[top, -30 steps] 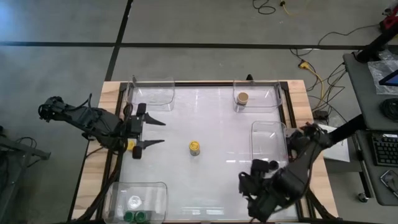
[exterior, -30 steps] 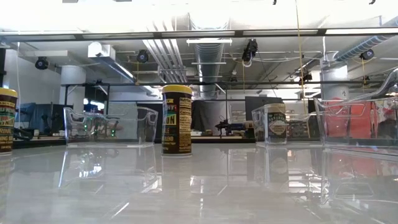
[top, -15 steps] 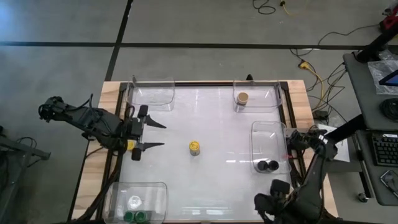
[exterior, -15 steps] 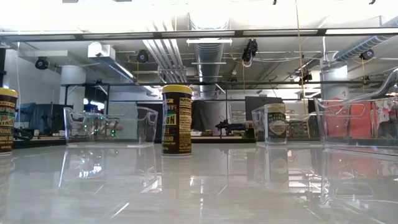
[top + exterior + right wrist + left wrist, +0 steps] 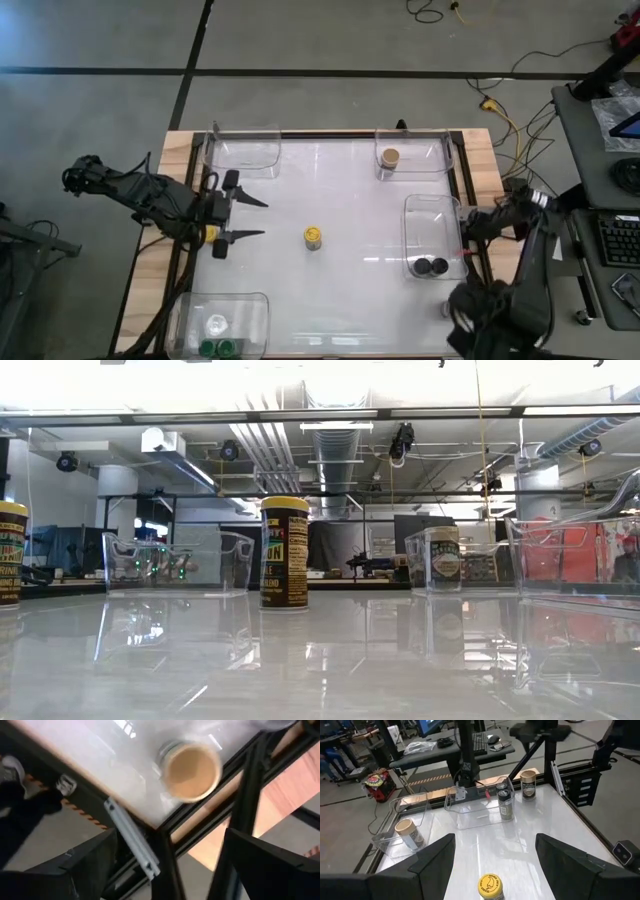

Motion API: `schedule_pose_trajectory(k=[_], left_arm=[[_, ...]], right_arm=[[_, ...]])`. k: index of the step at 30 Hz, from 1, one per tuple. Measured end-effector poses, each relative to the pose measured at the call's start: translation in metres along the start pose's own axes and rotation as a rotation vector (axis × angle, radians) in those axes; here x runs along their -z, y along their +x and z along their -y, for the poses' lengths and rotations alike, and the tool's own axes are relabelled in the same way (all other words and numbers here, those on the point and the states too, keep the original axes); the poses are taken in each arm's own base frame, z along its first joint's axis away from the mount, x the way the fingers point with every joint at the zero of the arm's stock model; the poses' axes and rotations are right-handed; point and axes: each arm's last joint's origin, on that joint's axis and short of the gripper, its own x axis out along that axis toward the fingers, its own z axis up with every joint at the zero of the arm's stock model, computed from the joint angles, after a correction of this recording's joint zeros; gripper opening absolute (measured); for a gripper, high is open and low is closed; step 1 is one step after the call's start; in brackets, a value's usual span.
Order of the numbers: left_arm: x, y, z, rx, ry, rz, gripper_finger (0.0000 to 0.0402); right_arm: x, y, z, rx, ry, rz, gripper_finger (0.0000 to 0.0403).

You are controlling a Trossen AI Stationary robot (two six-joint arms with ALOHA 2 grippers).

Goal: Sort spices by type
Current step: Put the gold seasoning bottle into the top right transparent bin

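High view: the table (image 5: pixel 340 290) carries four clear trays. The far-left tray (image 5: pixel 243 152) shows no jar. The far-right tray (image 5: pixel 413 155) holds one tan-lid jar (image 5: pixel 390 157). The right tray (image 5: pixel 434 236) holds two black-lid jars (image 5: pixel 432 267), standing side by side at its near end. The near-left tray (image 5: pixel 225 322) holds two green-lid jars (image 5: pixel 219 347) at its near edge, with a pale-topped jar (image 5: pixel 216 325) just behind them.

A yellow-lid jar (image 5: pixel 313 237) stands upright near the table's centre, outside every tray. In the low view it stands left of centre, in front of the far trays.

The left gripper (image 5: pixel 246 216) sits at the table's left edge, fingers spread wide and empty, pointing toward the yellow-lid jar, well apart from it.

The right gripper (image 5: pixel 165 865) is at the near-right corner, fingers wide apart and empty. Its wrist view shows a second tan-lid jar (image 5: pixel 192 771) upright at that corner, next to the black frame rail (image 5: pixel 200 810).
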Motion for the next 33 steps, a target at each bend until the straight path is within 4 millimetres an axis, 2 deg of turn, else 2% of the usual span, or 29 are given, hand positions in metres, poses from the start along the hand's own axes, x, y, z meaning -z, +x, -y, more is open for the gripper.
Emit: schedule_pose_trajectory(k=[5, 9, 13, 18, 24, 28, 33], left_arm=[[0.000, 0.000, 0.000, 0.000, 0.010, -0.001, 0.0261], [0.001, 0.000, 0.000, 0.001, 0.013, -0.008, 0.0261], [0.001, 0.000, 0.000, 0.001, 0.014, -0.011, 0.0261], [0.002, 0.000, 0.000, 0.002, 0.017, -0.019, 0.0261], [0.002, -0.001, 0.000, 0.001, 0.027, -0.018, 0.0261], [0.002, -0.002, -0.001, 0.001, 0.026, -0.014, 0.0261], [0.001, -0.004, -0.001, 0.000, 0.018, -0.006, 0.0261]], right_arm=[[-0.013, 0.007, 0.027, -0.046, 0.050, -0.012, 0.0361], [-0.020, 0.023, 0.034, -0.115, 0.045, -0.044, 0.0361], [-0.024, 0.031, 0.042, -0.113, 0.041, -0.041, 0.0361], [-0.026, 0.033, 0.043, -0.106, 0.036, -0.047, 0.0373], [-0.037, 0.044, 0.034, -0.126, 0.011, -0.047, 0.0386], [-0.042, 0.056, 0.041, -0.064, -0.009, -0.072, 0.0387], [-0.043, 0.064, 0.041, -0.123, -0.016, -0.091, 0.0387]])
